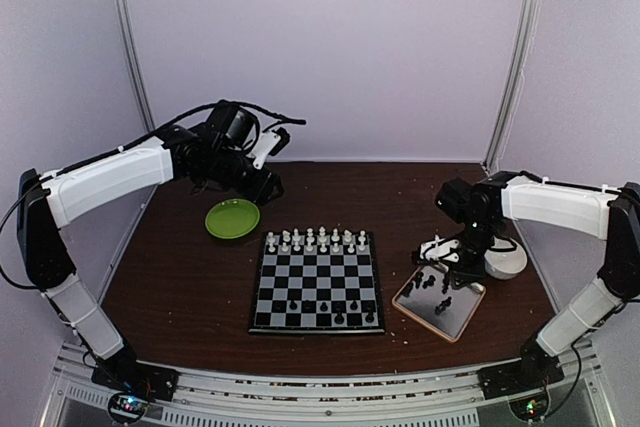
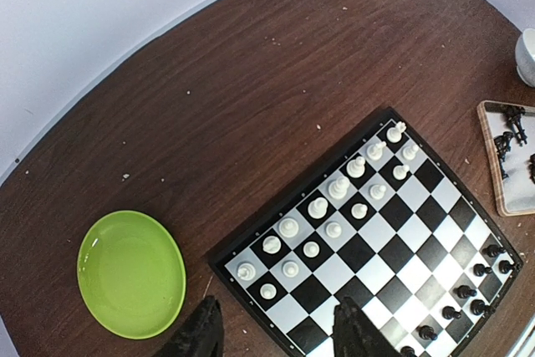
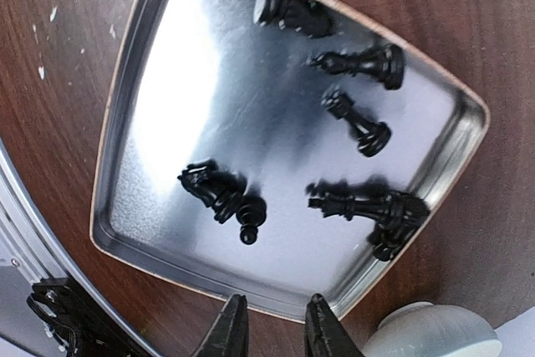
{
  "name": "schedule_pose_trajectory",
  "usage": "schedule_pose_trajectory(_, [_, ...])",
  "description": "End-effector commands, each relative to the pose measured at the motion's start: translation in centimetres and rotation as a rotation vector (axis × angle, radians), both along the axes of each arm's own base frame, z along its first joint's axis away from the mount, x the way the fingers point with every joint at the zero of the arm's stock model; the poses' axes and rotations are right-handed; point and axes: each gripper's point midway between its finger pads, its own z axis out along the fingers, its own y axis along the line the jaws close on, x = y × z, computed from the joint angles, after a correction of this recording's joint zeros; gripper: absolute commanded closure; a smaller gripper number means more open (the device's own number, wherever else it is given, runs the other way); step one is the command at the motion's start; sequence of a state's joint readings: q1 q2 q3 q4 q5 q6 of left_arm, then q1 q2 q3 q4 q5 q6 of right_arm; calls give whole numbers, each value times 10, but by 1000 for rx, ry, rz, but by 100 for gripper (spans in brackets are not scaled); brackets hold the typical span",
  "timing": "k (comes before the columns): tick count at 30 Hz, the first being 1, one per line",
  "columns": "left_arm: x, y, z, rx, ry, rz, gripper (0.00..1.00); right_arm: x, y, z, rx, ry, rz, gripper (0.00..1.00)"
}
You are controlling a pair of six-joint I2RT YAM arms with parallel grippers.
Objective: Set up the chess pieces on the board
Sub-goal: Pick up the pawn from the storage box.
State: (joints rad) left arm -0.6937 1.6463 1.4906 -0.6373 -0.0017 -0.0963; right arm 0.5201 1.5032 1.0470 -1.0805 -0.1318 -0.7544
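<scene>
Squarely in the middle of the dark worktop (image 1: 180,287) lies the board (image 1: 317,282). White pieces (image 2: 338,186) fill its two far rows, standing upright. Only a few black pieces (image 2: 481,270) stand on the near rows, with gaps between them.

Just right of the board sits a tan-rimmed metal tray (image 3: 125,81). More black pieces (image 3: 359,63) lie scattered in it, most of them tipped on their sides. One small pawn (image 3: 249,221) rests against a knight. A white bowl (image 1: 505,260) sits just beyond the tray's far right corner.

The right claw (image 3: 276,307) hangs over the tray's edge. Its fingers (image 3: 230,328) stand a narrow gap apart, and nothing shows between them.

The left claw (image 2: 276,315) is raised over the far-left part of the worktop, above a green plate (image 1: 232,218) and the board's far left corner. It stands moderately wide and holds nothing. The plate lies apart from the board.
</scene>
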Motion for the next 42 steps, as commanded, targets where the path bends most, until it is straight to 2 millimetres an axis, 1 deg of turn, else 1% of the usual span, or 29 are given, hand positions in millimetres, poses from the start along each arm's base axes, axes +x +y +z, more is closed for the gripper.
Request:
schedule_pose_trajectory(1, [4, -6, 7, -18, -20, -16, 54, -10, -7, -9, -14, 12, 79, 74])
schedule_pose_trajectory(4, [5, -6, 8, -20, -20, -16, 54, -14, -7, -16, -11, 34, 85, 73])
schedule_pose_trajectory(10, [4, -7, 7, -20, -18, -20, 54, -17, 2, -21, 8, 45, 105, 72])
schedule_pose_trajectory(17, [4, -7, 6, -21, -16, -23, 54, -15, 1, -32, -40, 24, 135, 71])
schedule_pose_trajectory(24, [4, -7, 4, -18, -11, -24, 54, -14, 1, -42, -67, 27, 148, 73])
schedule_pose_trajectory(28, [4, -8, 4, -17, -10, -25, 54, -14, 4, -45, -61, 34, 147, 75])
schedule_pose_trajectory(34, [4, -8, 3, -16, -8, -26, 54, -11, 7, -48, -58, 32, 135, 79])
schedule_pose_trajectory(37, [4, -8, 3, -17, -6, -28, 54, -11, 6, -49, -67, 36, 134, 84])
schedule_pose_trajectory(40, [4, -9, 2, -17, -4, -30, 54, -12, 6, -49, -68, 38, 133, 92])
schedule_pose_trajectory(42, [3, -9, 2, -18, -4, -31, 54, -13, 4, -49, -76, 45, 132, 94])
